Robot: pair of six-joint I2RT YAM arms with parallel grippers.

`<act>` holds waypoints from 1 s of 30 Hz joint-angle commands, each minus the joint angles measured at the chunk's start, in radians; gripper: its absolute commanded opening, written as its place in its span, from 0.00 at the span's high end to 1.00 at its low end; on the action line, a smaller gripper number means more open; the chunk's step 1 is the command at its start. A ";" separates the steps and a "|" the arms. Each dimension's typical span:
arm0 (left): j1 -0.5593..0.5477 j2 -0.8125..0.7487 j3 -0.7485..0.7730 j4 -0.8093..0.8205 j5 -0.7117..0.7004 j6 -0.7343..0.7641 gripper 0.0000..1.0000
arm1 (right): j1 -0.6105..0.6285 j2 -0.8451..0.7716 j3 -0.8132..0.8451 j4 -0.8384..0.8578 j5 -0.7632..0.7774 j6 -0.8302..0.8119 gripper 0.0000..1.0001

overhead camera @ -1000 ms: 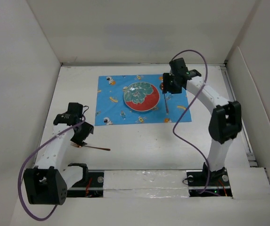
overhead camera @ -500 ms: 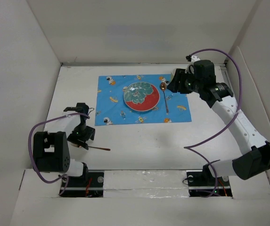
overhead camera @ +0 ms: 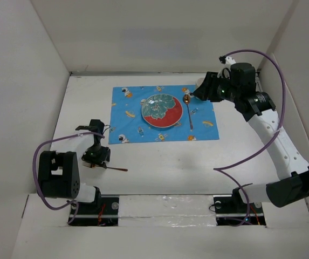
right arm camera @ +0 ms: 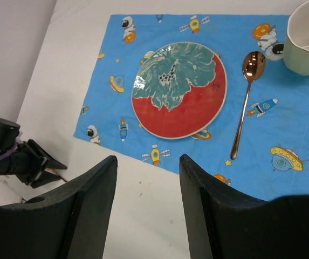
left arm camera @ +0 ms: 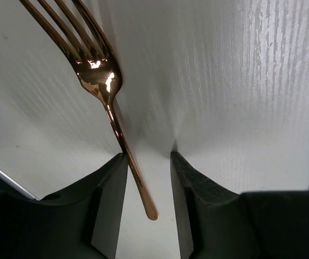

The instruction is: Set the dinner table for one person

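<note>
The left gripper (left arm camera: 149,162) stood low over the dinner table (left arm camera: 235,81) with its jaws released, the two dark fingers (left arm camera: 108,199) parted around the tail end of a copper-coloured fork (left arm camera: 97,70). The fork lay flat on the white surface. Its handle ran out from between the jaws close along the inner edge of the finger on the left of the wrist view, with a clear gap to the other finger. Whether that finger touched the handle could not be told. The tines lay well ahead of the jaws, angled off to the same side. The right gripper (right arm camera: 148,162) hung high above the table, its jaws likewise released and holding nothing. Below and ahead of them spread a blue space-print placemat (right arm camera: 283,129). A red-and-green plate (right arm camera: 178,89) sat on it almost straight ahead of the gap. A copper spoon (right arm camera: 247,91) lay just beside the plate, towards the finger on the right of that view, with its bowl pointing away from the jaws. A pale mug (right arm camera: 308,38) stood farther out on that side, at the mat's far edge.
</note>
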 commanded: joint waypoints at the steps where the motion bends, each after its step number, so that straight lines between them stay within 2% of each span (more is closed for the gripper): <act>1: -0.006 0.058 -0.051 0.095 -0.100 -0.056 0.68 | -0.005 -0.034 0.017 0.003 -0.025 0.002 0.45; 2: -0.006 0.065 -0.042 0.084 -0.144 -0.056 0.72 | -0.005 -0.039 0.012 0.007 -0.017 0.002 0.45; 4: 0.004 0.070 -0.026 0.081 -0.174 -0.057 0.73 | -0.005 -0.045 0.002 0.007 -0.013 0.000 0.45; 6: 0.004 0.084 -0.031 0.099 -0.215 -0.069 0.84 | -0.005 -0.057 -0.008 0.004 -0.017 0.000 0.45; 12: 0.039 0.154 -0.022 0.133 -0.315 -0.045 0.85 | -0.005 -0.090 -0.038 0.001 0.000 -0.001 0.45; 14: 0.039 0.180 -0.003 0.139 -0.346 -0.017 0.83 | -0.005 -0.096 -0.053 0.003 0.003 -0.001 0.45; 22: 0.013 0.211 0.001 0.167 -0.280 0.012 0.71 | -0.005 -0.094 -0.064 0.001 -0.007 -0.003 0.45; 30: 0.036 0.205 -0.035 0.253 -0.208 0.052 0.68 | -0.005 -0.096 -0.064 -0.002 0.001 -0.006 0.45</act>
